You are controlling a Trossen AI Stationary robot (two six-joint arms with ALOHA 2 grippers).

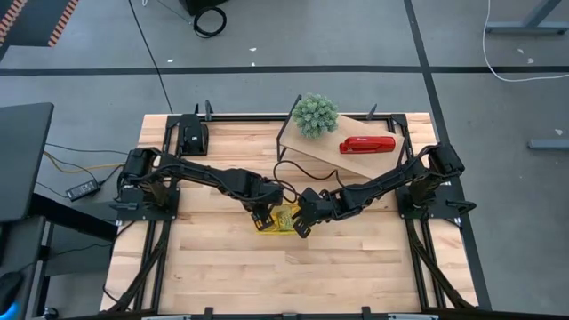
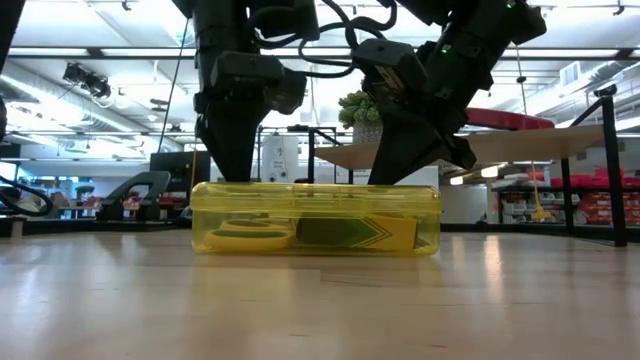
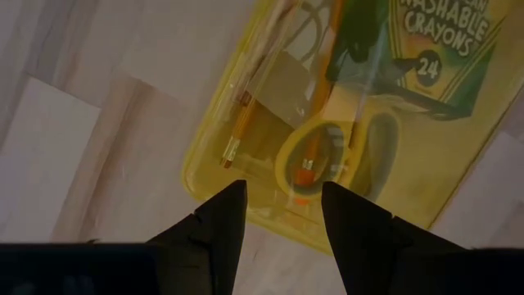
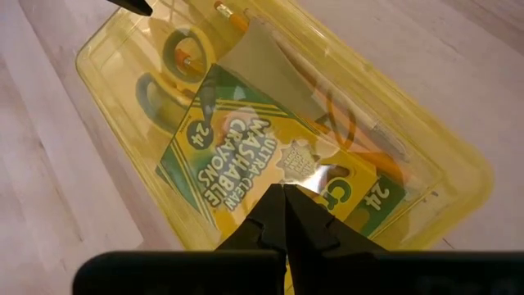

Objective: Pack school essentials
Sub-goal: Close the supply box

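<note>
Yellow see-through plastic case (image 2: 315,218) sits mid-table, lid down, both grippers right over it. Packed inside: crayon box (image 4: 246,160), yellow-handled scissors (image 3: 327,152), orange pencils (image 3: 237,123), pale notepad (image 4: 258,61). Pen and eraser not made out.

Right gripper (image 4: 282,217) is fully closed, empty, tips pressing or nearly pressing the lid above the crayon box. Left gripper (image 3: 282,209) is partly open, holding nothing, fingers straddling the case's short edge at the scissors end, above it by the look of the wrist view.

Risks, my read:
- Lid may not be latched; cannot tell from any view. If the right tips press off-centre, the case could tip or skid on the smooth wood.
- Left fingers closing on the rim with contents near that wall could pop the lid or pinch only thin plastic and slip.
- Arms are very close over the case in the high view (image 1: 280,218); any sideways move risks gripper-to-gripper contact.
- Lifting by one end would let scissors and pencils slide and shift the weight.

Farther back, raised wooden shelf (image 1: 329,156) carries potted plant (image 1: 316,114) and red stapler (image 1: 366,144), well apart from the case; a wide right-arm swing could clip the shelf.
</note>
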